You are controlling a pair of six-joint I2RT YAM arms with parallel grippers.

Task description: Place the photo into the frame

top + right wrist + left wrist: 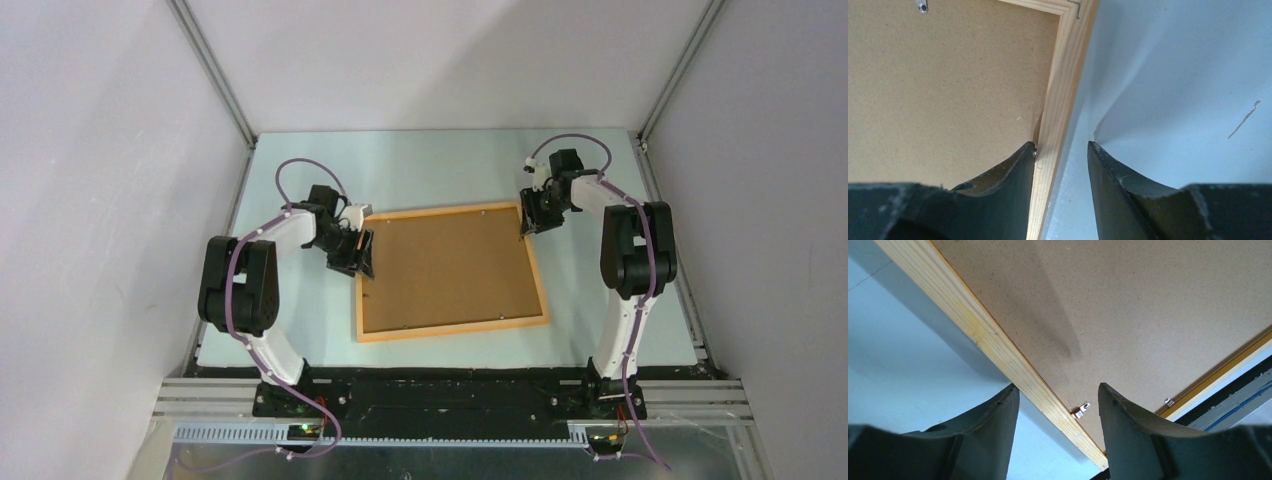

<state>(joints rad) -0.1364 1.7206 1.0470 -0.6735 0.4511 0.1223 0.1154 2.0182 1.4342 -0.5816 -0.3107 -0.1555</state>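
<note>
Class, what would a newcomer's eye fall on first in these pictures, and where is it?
The big orange-tan frame lies back up in the middle of the pale table, its brown backing board showing. The left gripper straddles its left rail and the right gripper its right rail near the far corner, both open.

A brown backing board (445,265) lies on the pale table (440,160).
</note>
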